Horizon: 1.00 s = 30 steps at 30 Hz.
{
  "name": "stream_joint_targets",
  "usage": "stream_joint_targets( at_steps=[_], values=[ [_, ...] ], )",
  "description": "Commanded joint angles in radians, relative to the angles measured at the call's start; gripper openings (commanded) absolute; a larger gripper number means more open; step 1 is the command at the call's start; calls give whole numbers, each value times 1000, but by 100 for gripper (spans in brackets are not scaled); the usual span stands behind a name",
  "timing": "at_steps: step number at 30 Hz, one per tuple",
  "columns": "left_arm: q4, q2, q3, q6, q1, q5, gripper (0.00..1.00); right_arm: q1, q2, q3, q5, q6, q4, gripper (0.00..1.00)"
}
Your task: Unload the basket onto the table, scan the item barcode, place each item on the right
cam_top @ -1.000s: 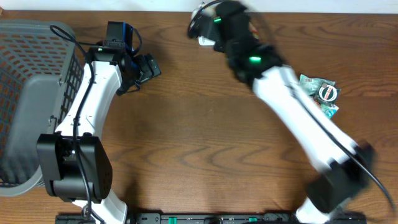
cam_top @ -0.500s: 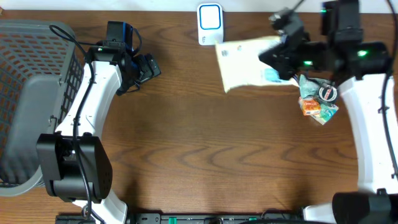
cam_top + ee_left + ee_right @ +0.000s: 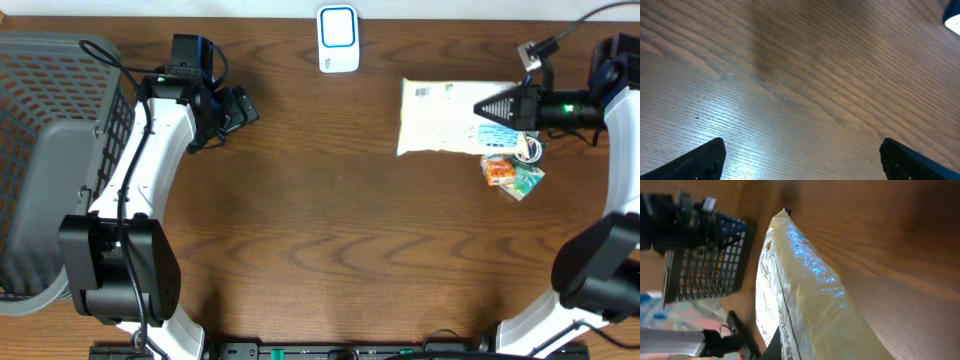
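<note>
Overhead and the left wrist view show the small white-and-blue scanner box [image 3: 338, 38] at the brown wooden tabletop's [image 3: 330, 220] 12 o'clock edge. The right wrist view alone shows lettering on the glossy white plastic pouch [image 3: 805, 295]. The pouch is held at 2 o'clock above the tabletop and extends toward 9 o'clock from the right claw [image 3: 484, 108], which is clenched on its 3 o'clock edge. The left claw [image 3: 238, 108] is released, empty.

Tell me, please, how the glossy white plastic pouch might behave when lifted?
Likely floppy: the glossy white plastic pouch bulges where the right pincer grips its edge. Its shiny, wrinkled film may slip. Flat, so unlikely to roll.
</note>
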<state>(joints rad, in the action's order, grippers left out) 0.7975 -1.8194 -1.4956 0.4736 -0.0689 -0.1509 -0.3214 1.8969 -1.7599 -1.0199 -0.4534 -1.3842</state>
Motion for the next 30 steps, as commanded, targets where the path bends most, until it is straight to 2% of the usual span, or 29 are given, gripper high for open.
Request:
stream_joint_targets(
  at_steps=[1,12,16,17,18,19,20,21,22,30],
  values=[
    [3,-6,2,-6,2,6,98,-61,55,-4,23,70,-12,1],
    [3,-6,2,-6,2,6,98,-193,130,-4,643,616,195,1],
    [3,-6,2,-6,2,6,98,-203,130,-4,681,629,213,1],
    [3,-6,2,-6,2,6,98,-206,130,-4,686,629,213,4],
    [3,-6,2,-6,2,6,98,-208,130,-4,695,629,213,18],
    [3,-6,2,-6,2,6,98,-208,130,-4,700,629,211,52],
    [3,-6,2,-6,2,6,98,-209,130,-4,700,629,209,80],
    [3,-6,2,-6,2,6,98,-210,130,-4,700,629,205,94],
    [3,-6,2,-6,2,6,97,-211,130,-4,700,629,201,99],
    [3,-6,2,-6,2,6,98,-200,32,-5,685,627,184,99]
  ],
)
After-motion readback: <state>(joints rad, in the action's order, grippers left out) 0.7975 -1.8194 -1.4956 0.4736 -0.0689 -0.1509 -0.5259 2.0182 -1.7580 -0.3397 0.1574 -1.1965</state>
